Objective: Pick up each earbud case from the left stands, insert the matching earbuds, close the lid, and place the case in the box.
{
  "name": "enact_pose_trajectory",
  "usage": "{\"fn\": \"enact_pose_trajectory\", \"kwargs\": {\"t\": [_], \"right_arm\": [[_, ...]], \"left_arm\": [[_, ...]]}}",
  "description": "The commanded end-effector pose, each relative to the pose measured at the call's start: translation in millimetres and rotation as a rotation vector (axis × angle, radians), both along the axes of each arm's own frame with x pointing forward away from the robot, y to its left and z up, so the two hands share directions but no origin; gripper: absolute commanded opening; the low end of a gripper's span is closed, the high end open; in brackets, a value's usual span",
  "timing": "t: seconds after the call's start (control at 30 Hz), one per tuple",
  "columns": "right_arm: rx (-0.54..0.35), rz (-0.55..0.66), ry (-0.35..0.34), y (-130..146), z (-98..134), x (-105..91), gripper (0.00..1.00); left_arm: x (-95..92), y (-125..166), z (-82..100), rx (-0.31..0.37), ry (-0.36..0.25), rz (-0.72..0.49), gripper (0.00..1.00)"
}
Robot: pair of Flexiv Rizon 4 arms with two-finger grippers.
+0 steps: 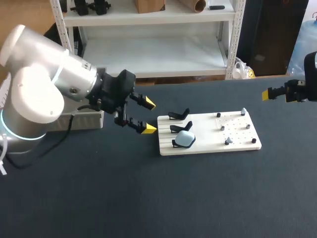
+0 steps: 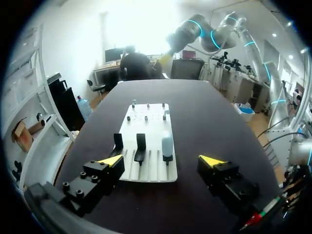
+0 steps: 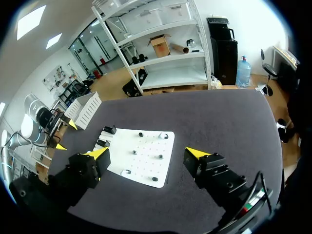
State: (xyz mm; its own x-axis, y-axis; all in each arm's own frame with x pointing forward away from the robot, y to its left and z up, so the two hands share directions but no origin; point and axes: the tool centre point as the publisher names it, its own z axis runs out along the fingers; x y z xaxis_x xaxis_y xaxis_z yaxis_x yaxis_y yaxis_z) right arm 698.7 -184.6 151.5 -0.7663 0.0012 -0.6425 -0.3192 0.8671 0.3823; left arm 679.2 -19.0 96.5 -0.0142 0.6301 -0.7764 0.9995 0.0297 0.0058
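My yellow-tipped left gripper (image 1: 148, 117), fingers apart, could knock the rounded pale-blue earbud case (image 1: 186, 139) off its black stand (image 1: 175, 144) if misaligned.

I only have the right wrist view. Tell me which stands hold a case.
Observer: Just one. The head view shows a pale blue earbud case on the near stand. The middle stand and far stand are bare.
Operator: Give me the left tool's position.
Observer: The left tool is open and empty, just off the left end of the white board.
Operator: Check its line on the case.
Observer: In the left wrist view the case stands ahead of the tool, roughly midway between the lines of its two fingers and well clear of both.
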Motion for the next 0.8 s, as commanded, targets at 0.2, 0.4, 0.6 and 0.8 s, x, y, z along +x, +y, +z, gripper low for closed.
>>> {"fn": "enact_pose_trajectory", "kwargs": {"t": [0.2, 0.4, 0.6, 0.8], "right_arm": [[0.004, 0.005, 0.0, -0.9, -1.0, 1.1, 1.0], [0.004, 0.005, 0.0, -0.9, -1.0, 1.1, 1.0], [0.004, 0.005, 0.0, -0.9, -1.0, 1.1, 1.0], [0.004, 0.005, 0.0, -0.9, -1.0, 1.1, 1.0]], "left_arm": [[4.7, -15.2, -24.7, -0.029, -0.005, -0.016, 1.0], [-1.2, -19.9, -35.7, -0.047, -0.03, -0.015, 1.0], [-5.5, -25.7, -42.1, -0.088, -0.013, -0.025, 0.95], [-5.2, -34.1, -50.7, -0.096, 0.014, -0.047, 0.84]]}}
